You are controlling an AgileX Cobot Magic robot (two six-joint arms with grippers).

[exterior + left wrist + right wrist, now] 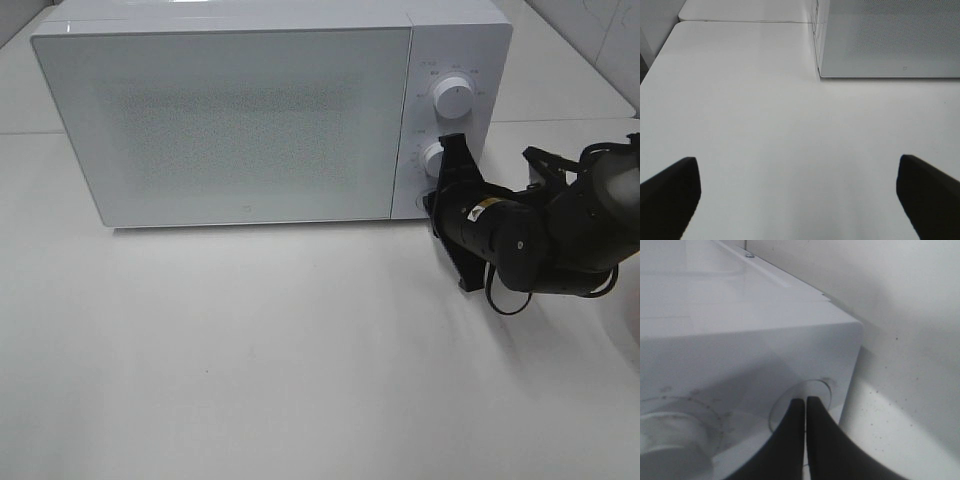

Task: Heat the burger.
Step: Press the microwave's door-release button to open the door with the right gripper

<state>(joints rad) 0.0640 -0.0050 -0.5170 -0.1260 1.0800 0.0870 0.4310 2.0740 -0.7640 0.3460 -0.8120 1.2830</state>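
The white microwave (250,120) stands at the back of the table with its door shut. It also shows in the left wrist view (890,40). No burger shows in any view. My right gripper (433,203) is shut, its tips together against the round button (822,387) at the bottom of the control panel, below the lower knob (433,157). In the right wrist view the shut gripper (805,401) touches that button. My left gripper (800,200) is open and empty over bare table in front of the microwave's left end; it is out of the high view.
The upper knob (455,97) sits above the lower one. The white table (250,350) stretches in front of the microwave. A pale rounded edge (632,320) shows at the far right. My right arm (560,235) lies across the right side.
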